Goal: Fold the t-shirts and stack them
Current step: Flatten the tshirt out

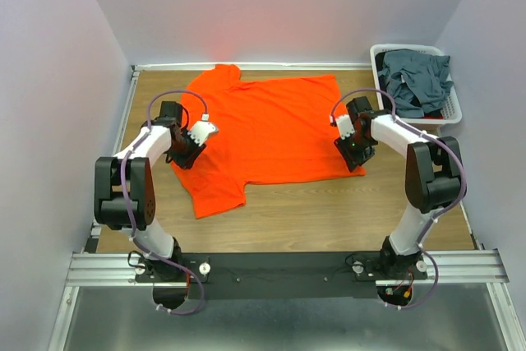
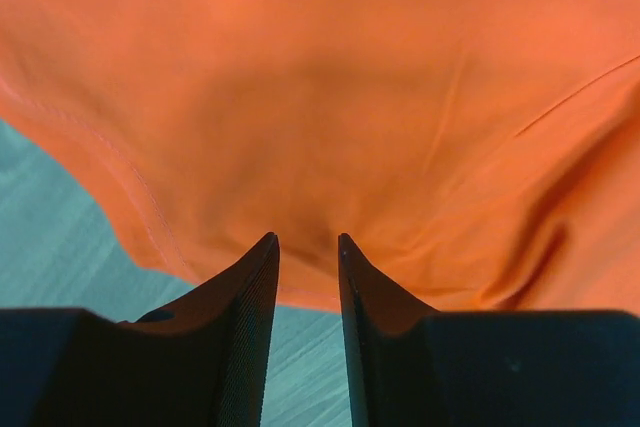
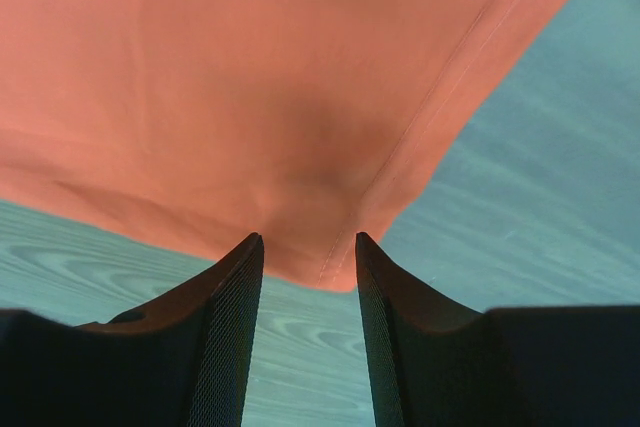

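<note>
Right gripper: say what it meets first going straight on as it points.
Probably the orange shirt, its hemmed corner lying just ahead of the right gripper on the table; depth is hard to judge.

Overhead, wrist close-ups; shared orange shirt (image 1: 271, 129)

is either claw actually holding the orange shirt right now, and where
Nothing is gripped. Both stand open: the right claw straddles the bright orange-red cloth t-shirt at its hem corner, the left claw at its opposite edge.

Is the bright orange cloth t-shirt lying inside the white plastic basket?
No, the bright orange cloth t-shirt lies spread on the wooden table, outside the white plastic basket.
</note>
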Available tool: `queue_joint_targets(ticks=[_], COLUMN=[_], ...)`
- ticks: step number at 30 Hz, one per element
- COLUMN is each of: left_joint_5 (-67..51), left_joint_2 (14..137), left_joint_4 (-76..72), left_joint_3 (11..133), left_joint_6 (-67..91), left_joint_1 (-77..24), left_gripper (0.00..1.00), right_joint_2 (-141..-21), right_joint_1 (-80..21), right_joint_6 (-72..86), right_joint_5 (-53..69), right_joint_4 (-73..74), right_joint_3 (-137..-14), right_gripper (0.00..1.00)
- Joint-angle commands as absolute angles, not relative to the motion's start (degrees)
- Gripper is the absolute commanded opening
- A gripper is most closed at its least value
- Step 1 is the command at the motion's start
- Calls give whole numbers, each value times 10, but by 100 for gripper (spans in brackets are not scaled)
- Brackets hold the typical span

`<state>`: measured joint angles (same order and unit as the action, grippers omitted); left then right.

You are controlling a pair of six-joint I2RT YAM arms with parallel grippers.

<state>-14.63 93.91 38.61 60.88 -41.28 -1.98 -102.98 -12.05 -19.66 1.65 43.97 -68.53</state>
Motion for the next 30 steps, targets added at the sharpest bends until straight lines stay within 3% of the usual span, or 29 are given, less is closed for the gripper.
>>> queue_joint_targets(ticks=[1, 8, 14, 20, 30], left_joint_5=[-107, -98, -102, -174, -195], left_joint_2=[942, 883, 821, 872, 975], left_joint_4=[375, 404, 462, 456, 363], left_joint_3=[570, 479, 483, 633, 653], left_joint_6=[-439, -459, -483, -425, -359], left_joint_1=[-4, -4, -4, -4, 43], left_gripper=[37, 34, 33, 38, 39], right_joint_2=[-1029, -955, -894, -969, -1091], right_joint_1=[-125, -158, -160, -160, -158], right_joint_6=[-215, -226, -219, -196, -181], right_joint_5=[-17, 19, 71, 60, 4], right_joint_4=[436, 472, 528, 507, 429], right_joint_3=[-644, -564, -618, -724, -769], right_gripper=[49, 49, 50, 50, 49])
